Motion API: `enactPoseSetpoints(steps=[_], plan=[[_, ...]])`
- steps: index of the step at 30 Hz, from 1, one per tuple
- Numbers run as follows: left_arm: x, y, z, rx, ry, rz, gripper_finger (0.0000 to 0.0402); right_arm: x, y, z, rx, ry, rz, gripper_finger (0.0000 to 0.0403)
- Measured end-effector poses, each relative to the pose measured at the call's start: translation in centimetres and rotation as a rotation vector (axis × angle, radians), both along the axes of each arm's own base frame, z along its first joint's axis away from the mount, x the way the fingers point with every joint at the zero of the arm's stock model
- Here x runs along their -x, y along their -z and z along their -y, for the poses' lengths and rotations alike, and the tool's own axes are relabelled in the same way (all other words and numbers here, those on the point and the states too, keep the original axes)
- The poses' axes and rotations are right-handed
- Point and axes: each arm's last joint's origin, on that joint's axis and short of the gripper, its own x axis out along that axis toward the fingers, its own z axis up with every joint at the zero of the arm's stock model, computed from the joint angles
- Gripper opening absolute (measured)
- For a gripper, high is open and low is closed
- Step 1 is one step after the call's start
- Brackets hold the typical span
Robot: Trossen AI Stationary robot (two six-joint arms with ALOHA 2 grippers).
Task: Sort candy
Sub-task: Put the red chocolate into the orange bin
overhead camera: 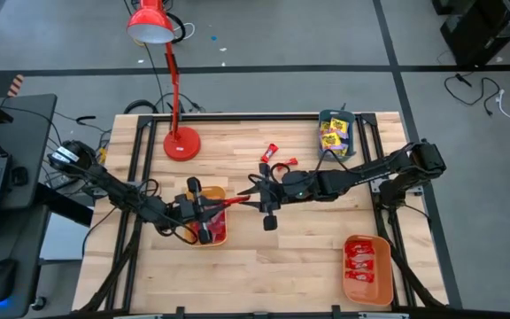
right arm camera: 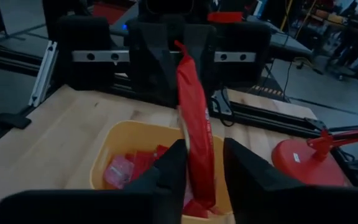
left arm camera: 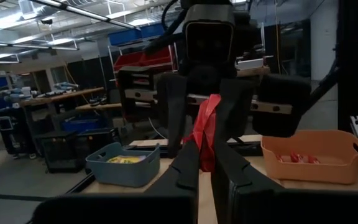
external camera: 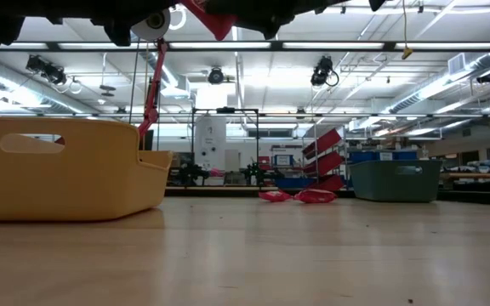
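Red candy (right arm camera: 194, 124), orange trays (overhead camera: 367, 268), teal tray (overhead camera: 336, 120), red lamp (overhead camera: 181, 142)

From table height we only catch the red wrapper's (external camera: 211, 19) lower tip, both tools cut off above. From overhead, the yellow tray's (overhead camera: 221, 232) contents hide under the left tool (overhead camera: 204, 211), and print on the loose red sweets (overhead camera: 273, 152) is too small.
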Motion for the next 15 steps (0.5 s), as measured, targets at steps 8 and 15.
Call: enactPoseSetpoints(steps=[8,15], plan=[[-0.01,0.04,0.0,0.015,0.004,0.0,0.0064,0.05,0.13,-0.15,0.028,-0.054,-0.013,0.0019],[-0.05,0.25,0.01,0.016,-0.001,-0.018,0.0126,0.72,0.33,-0.09,-0.009,-0.053,-0.098,0.0035]])
